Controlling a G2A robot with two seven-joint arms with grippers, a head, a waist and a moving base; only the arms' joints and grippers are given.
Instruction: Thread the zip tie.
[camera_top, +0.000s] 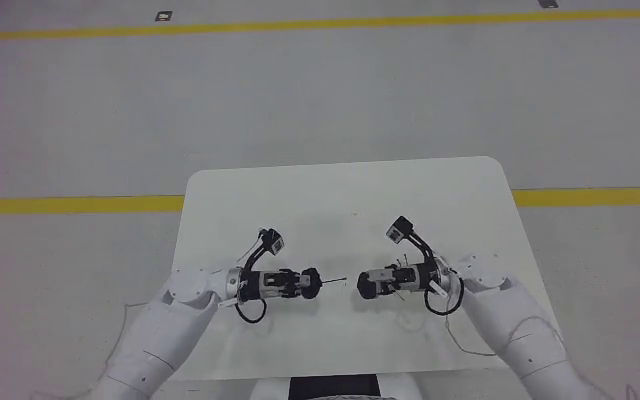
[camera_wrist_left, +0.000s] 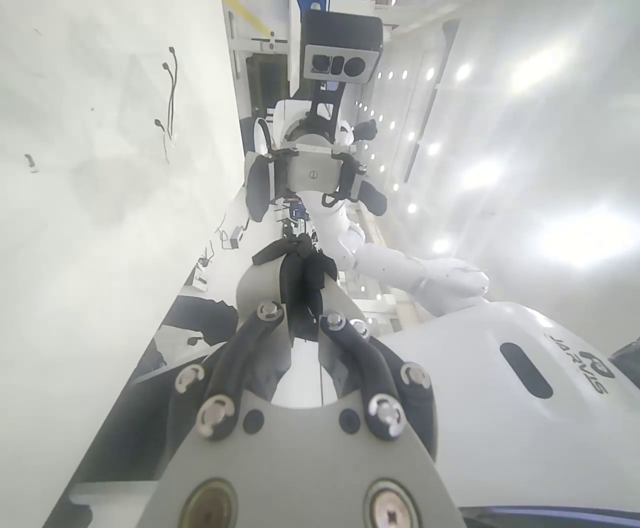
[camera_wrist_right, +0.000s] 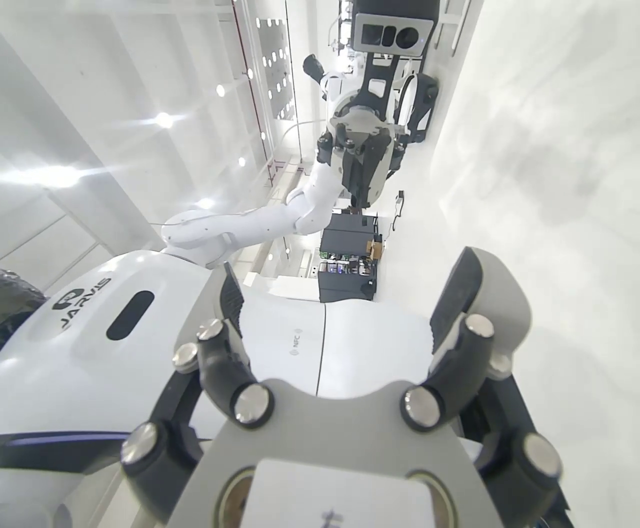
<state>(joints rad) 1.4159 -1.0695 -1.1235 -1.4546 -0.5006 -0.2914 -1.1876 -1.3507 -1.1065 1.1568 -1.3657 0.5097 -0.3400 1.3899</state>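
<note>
My left gripper (camera_top: 312, 283) hovers over the near middle of the white table (camera_top: 440, 190), shut on a thin black zip tie (camera_top: 332, 283). The tie's free end pokes out toward the other arm. In the left wrist view the dark fingers (camera_wrist_left: 292, 280) press together on the zip tie (camera_wrist_left: 300, 250). My right gripper (camera_top: 364, 286) faces it a short gap away, open and holding nothing. Its pads (camera_wrist_right: 457, 290) stand wide apart in the right wrist view, and beyond them the left gripper (camera_wrist_right: 359, 197) points back at it. The right gripper (camera_wrist_left: 315, 187) also shows spread beyond the left fingertips.
Several loose black ties (camera_wrist_left: 170, 95) lie on the table in the left wrist view. The tabletop's far half (camera_top: 350, 190) is bare. Grey floor with yellow lines (camera_top: 300, 25) surrounds the table.
</note>
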